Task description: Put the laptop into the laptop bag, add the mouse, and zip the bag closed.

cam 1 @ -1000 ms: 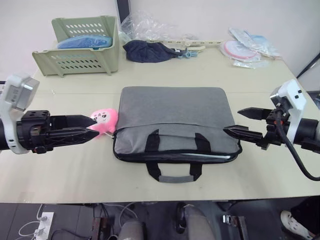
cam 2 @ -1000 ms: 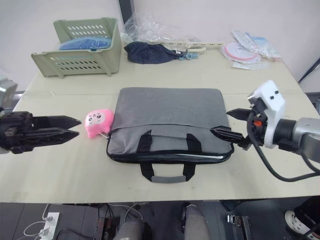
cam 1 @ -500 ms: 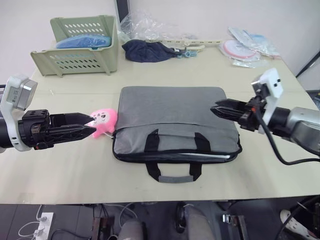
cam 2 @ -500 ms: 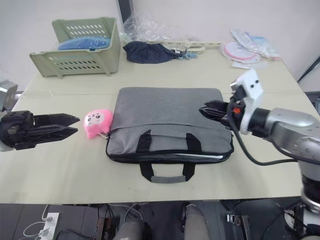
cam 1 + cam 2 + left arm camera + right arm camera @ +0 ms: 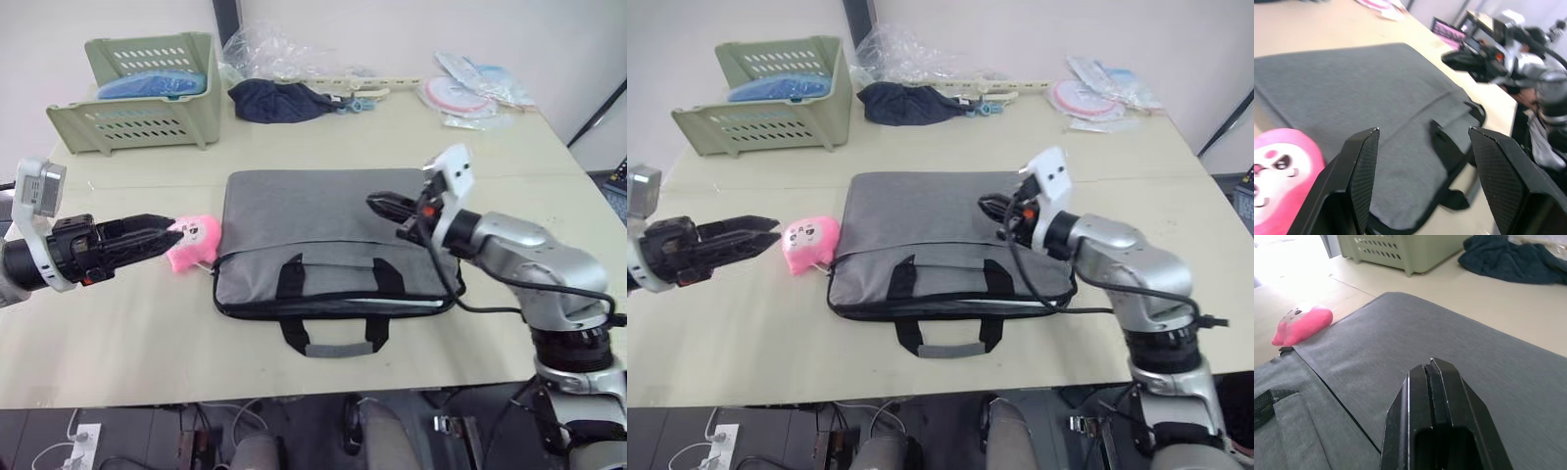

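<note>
The grey laptop bag (image 5: 328,235) lies flat in the middle of the table, black handles (image 5: 333,338) toward the front edge. A thin pale strip (image 5: 392,302) shows in its front opening; I cannot tell whether it is the laptop. The mouse is out of view. My right gripper (image 5: 373,204) is shut and empty, just above the bag's top panel near its right rear part, pointing left. My left gripper (image 5: 162,233) stands open and empty to the left of the bag, its tips beside a pink plush toy (image 5: 193,242) that lies against the bag's left edge.
A green slotted basket (image 5: 137,93) holding something blue stands at the back left. A dark cloth (image 5: 279,100) and clear plastic wrap lie at the back centre, and packets (image 5: 470,93) at the back right. Bare tabletop (image 5: 118,323) lies on both sides of the bag.
My right gripper has shut and swung from beyond the bag's right edge inward over its top panel. The left gripper has stayed open by the plush toy. The camera has shifted.
</note>
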Controlling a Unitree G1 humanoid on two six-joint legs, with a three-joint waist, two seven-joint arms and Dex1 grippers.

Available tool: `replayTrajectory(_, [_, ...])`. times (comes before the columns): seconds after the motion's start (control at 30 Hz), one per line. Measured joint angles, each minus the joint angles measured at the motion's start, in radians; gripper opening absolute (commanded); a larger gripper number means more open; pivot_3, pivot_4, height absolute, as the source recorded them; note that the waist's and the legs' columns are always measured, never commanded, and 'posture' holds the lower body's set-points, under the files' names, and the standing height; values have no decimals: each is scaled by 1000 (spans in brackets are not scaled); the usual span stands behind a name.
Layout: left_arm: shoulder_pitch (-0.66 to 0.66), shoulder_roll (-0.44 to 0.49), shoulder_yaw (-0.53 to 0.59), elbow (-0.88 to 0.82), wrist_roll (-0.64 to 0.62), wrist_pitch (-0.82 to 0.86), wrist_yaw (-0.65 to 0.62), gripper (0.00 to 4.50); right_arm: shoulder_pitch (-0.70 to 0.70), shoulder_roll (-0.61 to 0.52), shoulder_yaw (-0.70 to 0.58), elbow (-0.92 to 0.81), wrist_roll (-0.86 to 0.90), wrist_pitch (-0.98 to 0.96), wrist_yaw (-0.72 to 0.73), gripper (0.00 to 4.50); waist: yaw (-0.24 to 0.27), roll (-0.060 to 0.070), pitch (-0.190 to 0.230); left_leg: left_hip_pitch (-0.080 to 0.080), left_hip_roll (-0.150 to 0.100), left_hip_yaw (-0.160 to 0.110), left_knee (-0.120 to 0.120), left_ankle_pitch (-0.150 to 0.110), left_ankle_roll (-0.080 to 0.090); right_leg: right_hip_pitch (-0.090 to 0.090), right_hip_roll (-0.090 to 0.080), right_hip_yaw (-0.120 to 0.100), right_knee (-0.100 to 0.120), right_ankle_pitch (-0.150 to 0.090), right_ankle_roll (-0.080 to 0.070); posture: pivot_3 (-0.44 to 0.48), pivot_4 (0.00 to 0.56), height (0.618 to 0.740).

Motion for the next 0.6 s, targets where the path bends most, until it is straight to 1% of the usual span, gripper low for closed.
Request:
replayTrajectory(0.1, [0,-4,1,-3,0,-2,12,3110,0,61,56,42,-44,-52,26,31,-4,0,0,0,0,0,1,0,0,0,0,-1,0,0,0,0,150,740])
replayTrajectory(0.3, [13,-7,15,-22,-7,1,29,3110,-1,129,98,190,-137,-168,85,31,-19,0,0,0,0,-1,1,0,0,0,0,-1,1,0,0,0,150,740])
replayTrajectory(0.6, [65,-10,52,-56,-27,34,44,3110,-14,206,99,278,-194,-258,132,31,-37,0,0,1,0,-2,2,0,0,0,0,-1,2,0,0,0,150,740])
